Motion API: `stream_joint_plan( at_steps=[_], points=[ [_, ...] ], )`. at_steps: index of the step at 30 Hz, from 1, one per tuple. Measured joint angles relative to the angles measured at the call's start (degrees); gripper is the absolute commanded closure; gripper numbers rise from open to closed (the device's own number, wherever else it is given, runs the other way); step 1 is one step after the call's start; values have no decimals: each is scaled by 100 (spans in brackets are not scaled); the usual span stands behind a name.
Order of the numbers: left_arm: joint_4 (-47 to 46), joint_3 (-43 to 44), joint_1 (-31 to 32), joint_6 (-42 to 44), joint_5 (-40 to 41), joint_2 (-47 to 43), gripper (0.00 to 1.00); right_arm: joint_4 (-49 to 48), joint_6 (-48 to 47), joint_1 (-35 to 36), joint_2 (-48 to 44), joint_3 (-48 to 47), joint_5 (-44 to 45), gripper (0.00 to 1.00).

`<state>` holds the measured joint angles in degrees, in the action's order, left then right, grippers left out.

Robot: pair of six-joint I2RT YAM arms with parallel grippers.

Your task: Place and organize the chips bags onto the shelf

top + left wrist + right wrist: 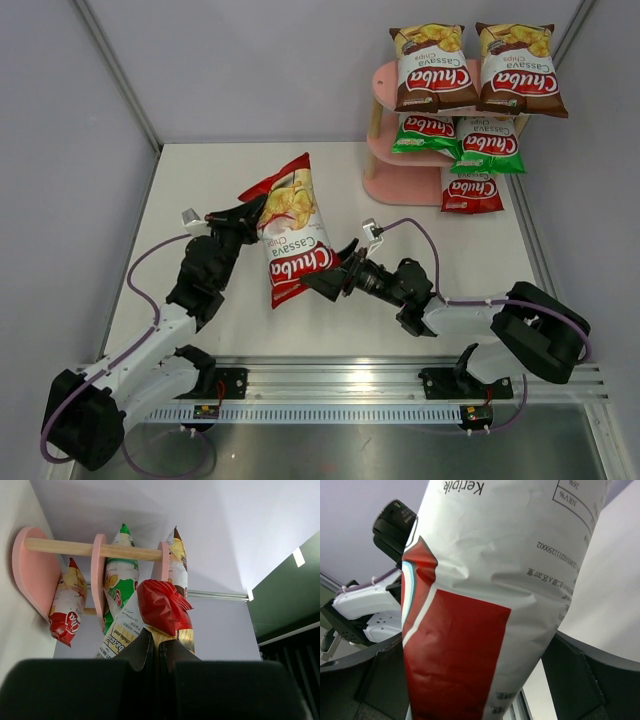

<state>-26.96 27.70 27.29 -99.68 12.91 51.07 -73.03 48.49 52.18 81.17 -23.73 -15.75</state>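
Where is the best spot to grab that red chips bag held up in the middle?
The red bag is best pinched at its flat sealed end seam, approached edge-on from the side: that strip is thin, while the glossy middle is puffed and probably slippery. The left end effector grips there.

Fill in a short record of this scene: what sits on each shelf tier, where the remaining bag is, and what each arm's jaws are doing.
shelf: pink, three tiers, far right
top tier: two brown bags
middle tier: two green bags
bottom tier: one red bag
off shelf: second red bag, mid-table
left gripper: jaws shut on its top seal
right gripper: jaws shut on its bottom end
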Motion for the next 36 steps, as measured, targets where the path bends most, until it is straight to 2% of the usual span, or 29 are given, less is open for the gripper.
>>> stream_joint_plan(
  at_steps=[5, 10, 17, 20, 21, 22, 24, 28, 29, 32, 33, 36],
  points=[
    [-20, -83, 85, 22, 162, -278, 100, 9, -33, -68, -282, -70, 131, 2],
    [96, -321, 107, 195, 302, -566, 100, 33, 295, -533, -452, -70, 20, 2],
    [151, -463, 192, 538, 389, -651, 100, 39, 610, -807, -520, -70, -61, 2],
    [199, -525, 291, 758, 459, -684, 100, 33, 811, -1012, -525, -103, -85, 14],
    [212, -535, 332, 826, 503, -699, 98, 33, 846, -1056, -525, -120, -85, 29],
    [232, -542, 358, 868, 533, -715, 95, 35, 859, -1099, -525, -138, -92, 34],
    [249, -566, 396, 970, 590, -772, 86, 42, 909, -1145, -525, -155, -131, 38],
    [354, -619, 409, 1145, 686, -931, 60, 39, 944, -1237, -525, -155, -184, 56],
    [407, -623, 417, 1217, 693, -970, 39, 39, 966, -1281, -525, -155, -190, 58],
    [562, -621, 487, 1460, 651, -1023, 7, 42, 988, -1368, -525, -151, -192, 66],
    [643, -619, 522, 1547, 643, -1023, 2, 42, 990, -1386, -525, -146, -192, 67],
    [975, -588, 549, 1731, 649, -1027, 1, 37, 1056, -1517, -525, -96, -236, 69]
  ],
)
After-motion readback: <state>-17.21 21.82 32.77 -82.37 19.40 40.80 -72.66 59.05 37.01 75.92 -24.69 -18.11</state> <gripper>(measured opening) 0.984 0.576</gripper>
